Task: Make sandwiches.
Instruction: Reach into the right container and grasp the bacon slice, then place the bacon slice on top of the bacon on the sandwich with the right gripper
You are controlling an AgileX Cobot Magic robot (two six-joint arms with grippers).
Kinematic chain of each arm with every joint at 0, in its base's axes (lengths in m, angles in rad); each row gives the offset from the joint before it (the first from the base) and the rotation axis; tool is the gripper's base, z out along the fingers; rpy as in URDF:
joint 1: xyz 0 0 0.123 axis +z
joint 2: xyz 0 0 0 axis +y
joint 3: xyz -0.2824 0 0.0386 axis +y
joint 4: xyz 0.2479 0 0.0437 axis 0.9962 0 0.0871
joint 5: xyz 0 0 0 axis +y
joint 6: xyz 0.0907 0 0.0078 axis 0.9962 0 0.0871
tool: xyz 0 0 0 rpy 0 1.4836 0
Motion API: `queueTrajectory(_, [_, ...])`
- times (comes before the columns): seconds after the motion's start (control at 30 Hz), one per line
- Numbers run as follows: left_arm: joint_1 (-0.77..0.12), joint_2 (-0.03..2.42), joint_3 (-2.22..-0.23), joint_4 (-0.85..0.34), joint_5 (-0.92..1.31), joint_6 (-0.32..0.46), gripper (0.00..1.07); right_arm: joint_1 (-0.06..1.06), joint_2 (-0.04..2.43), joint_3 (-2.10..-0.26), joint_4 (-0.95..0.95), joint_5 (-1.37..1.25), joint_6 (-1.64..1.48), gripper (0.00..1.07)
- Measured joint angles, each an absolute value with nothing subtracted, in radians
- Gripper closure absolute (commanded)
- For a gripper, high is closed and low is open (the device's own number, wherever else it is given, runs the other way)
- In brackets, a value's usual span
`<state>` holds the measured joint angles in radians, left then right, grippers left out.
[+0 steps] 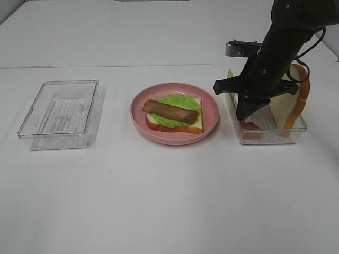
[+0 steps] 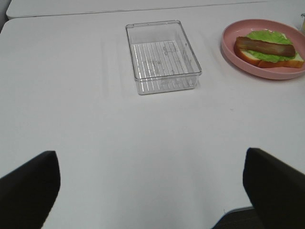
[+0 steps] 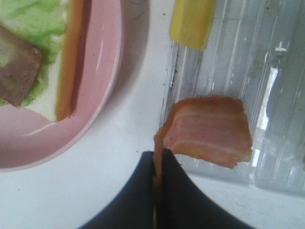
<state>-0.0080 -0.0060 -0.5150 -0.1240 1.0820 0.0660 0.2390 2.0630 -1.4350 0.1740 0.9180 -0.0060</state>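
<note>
Lifting a second bacon strip out of the right box (image 1: 273,138) looks like the step in hand. The right gripper (image 3: 157,164) is clamped tight on one thin end of the held strip (image 3: 209,131), pinching it edge-on by the box wall nearest the plate (image 1: 175,140). The rest of the strip still lies on the ribbed box floor. The sandwich sits half built on that plate in the middle of the table: bottom bread (image 1: 193,127), lettuce (image 1: 180,100) and a first strip (image 1: 170,111) lying across it. The cheese (image 3: 190,21) leans in the right box on the plate side, and the top bread (image 1: 299,103) stands against its far end. To do this well, I would raise the pincer straight up until the dangling end is clear of the rim, since a sideways pull now could snag the strip on the wall and drag the light box along. The hold is only on an edge, so the carry should be slow to keep the strip from swinging or slipping out. Lay it down alongside the first strip on the lettuce, and lower it until it rests there before letting go. The left gripper (image 2: 152,191) hangs over bare table near the left box (image 2: 162,55), jaws spread wide with nothing between them.
</note>
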Motion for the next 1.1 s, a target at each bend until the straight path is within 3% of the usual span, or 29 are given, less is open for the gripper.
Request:
queueTrajectory(0.5, [-0.008,-0.006,-0.515,-0.124,1.082,0.066,0.06,0.239,2.056,-1.507,0.177,1.005,0.020,1.07])
queueTrajectory(0.8, [-0.008,-0.006,-0.515,-0.124,1.082,0.066,0.06,0.239,1.926,-1.536,0.212,1.080,0.048,1.07])
queueTrajectory(1.1, [-0.008,-0.006,-0.515,-0.124,1.082,0.066,0.06,0.282,1.835,-1.536,0.461,1.000,-0.028,1.07])
